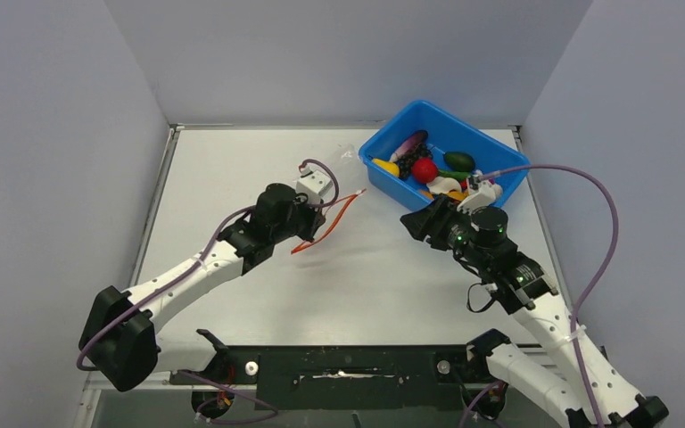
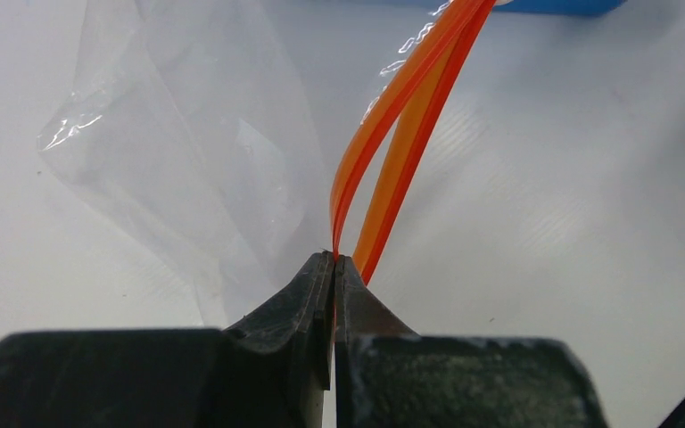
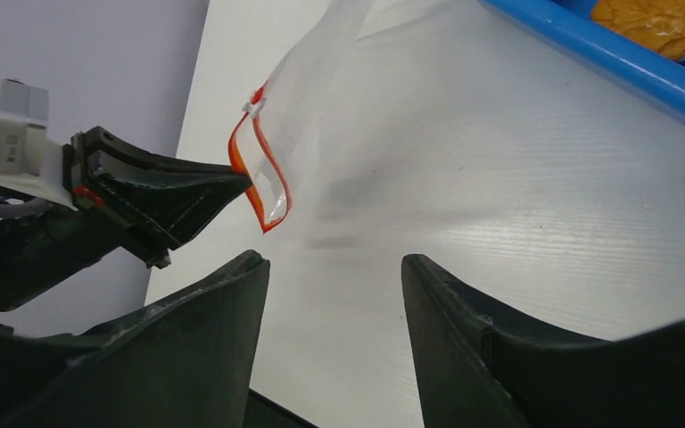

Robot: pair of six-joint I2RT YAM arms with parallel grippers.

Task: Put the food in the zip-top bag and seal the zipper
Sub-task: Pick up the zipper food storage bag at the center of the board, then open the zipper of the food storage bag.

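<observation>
The clear zip-top bag (image 2: 187, 152) hangs from my left gripper over the white table, faint in the top view (image 1: 346, 165). Its red-orange zipper (image 2: 401, 116) stands open as two strips. My left gripper (image 2: 334, 259) is shut on one strip of the zipper (image 1: 334, 217) and shows in the top view (image 1: 315, 223). The food sits in a blue tub (image 1: 499, 147): a red ball (image 1: 424, 169), a purple eggplant (image 1: 410, 143), a green piece (image 1: 459, 161) and a yellow piece (image 1: 385, 166). My right gripper (image 3: 334, 263) is open and empty, high over the table in front of the tub (image 1: 413, 221). From the right wrist, the bag (image 3: 383, 98) and zipper (image 3: 259, 165) lie ahead.
The blue tub's rim (image 3: 606, 58) runs along the top right of the right wrist view, with an orange piece (image 3: 669, 22) inside. Grey walls enclose the table on three sides. Purple cables loop over both arms.
</observation>
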